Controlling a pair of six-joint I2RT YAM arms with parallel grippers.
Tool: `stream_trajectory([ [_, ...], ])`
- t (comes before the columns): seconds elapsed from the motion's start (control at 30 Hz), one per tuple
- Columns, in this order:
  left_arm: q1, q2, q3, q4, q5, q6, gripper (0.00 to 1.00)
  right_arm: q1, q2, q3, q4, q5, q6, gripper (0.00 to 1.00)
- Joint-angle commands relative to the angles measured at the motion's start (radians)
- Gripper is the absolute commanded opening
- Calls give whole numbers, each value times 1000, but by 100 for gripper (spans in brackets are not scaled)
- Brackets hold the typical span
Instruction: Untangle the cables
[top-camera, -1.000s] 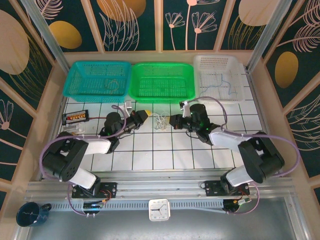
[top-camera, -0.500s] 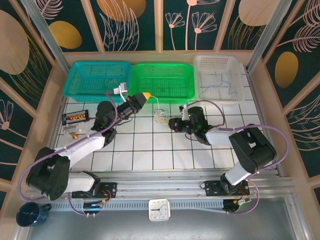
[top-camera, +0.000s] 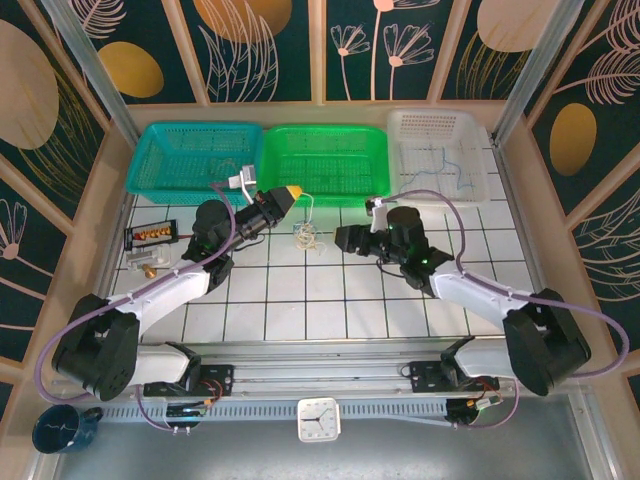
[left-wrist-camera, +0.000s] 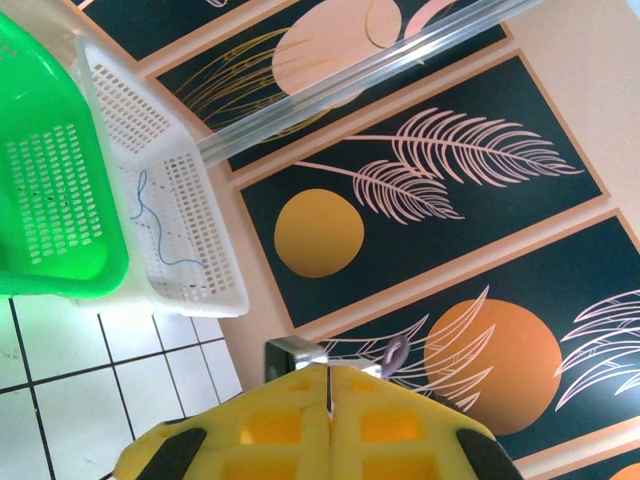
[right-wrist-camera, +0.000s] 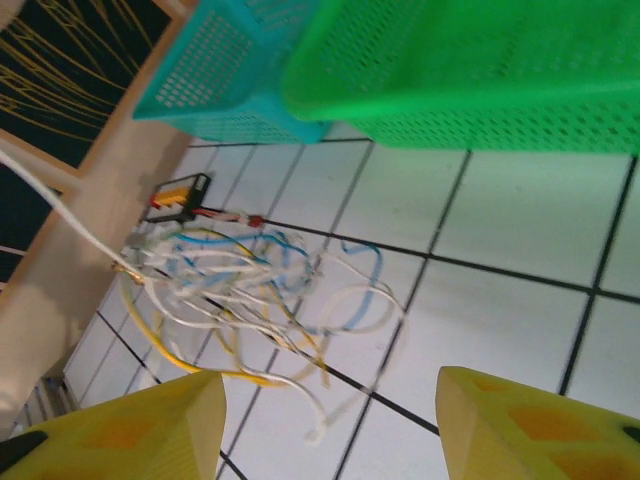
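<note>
The left gripper (top-camera: 296, 190) pinched the cables (top-camera: 303, 236), which hung down long. They had slid left, away from the wide-open right gripper (top-camera: 338, 238).

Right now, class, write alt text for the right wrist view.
Tangled thin blue, white and yellow wires over white tiles, just beyond the open yellow right tool. A green plastic basket and a teal plastic basket stand behind.

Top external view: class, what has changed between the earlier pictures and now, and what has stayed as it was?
The left tool swung forward toward the green basket, shut, with one strand of the cables trailing from it; the clump slid left after it. The right tool, open and apart from the clump, kept about its place. The basket stayed put.
</note>
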Motion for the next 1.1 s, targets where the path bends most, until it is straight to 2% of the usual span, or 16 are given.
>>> stream_trajectory([
  [0.0,-4,-17,31,7,23,9,0,43,-28,57,3,34,-52,59],
  [0.2,-5,-21,38,4,22,2,0,103,18,136,87,82,-92,63],
  [0.57,-14,-14,81,2,26,-13,0,112,212,222,251,203,-91,62],
  [0.67,-17,-19,97,0,25,-19,0,114,259,206,326,199,-66,55],
  [0.83,-19,-35,122,-5,21,-29,0,121,323,176,392,178,-36,23],
  [0.9,-19,-43,133,-7,17,-34,0,124,339,158,403,179,-30,17],
  [1.07,-19,-46,200,-30,18,-28,0,129,356,76,438,184,1,15],
])
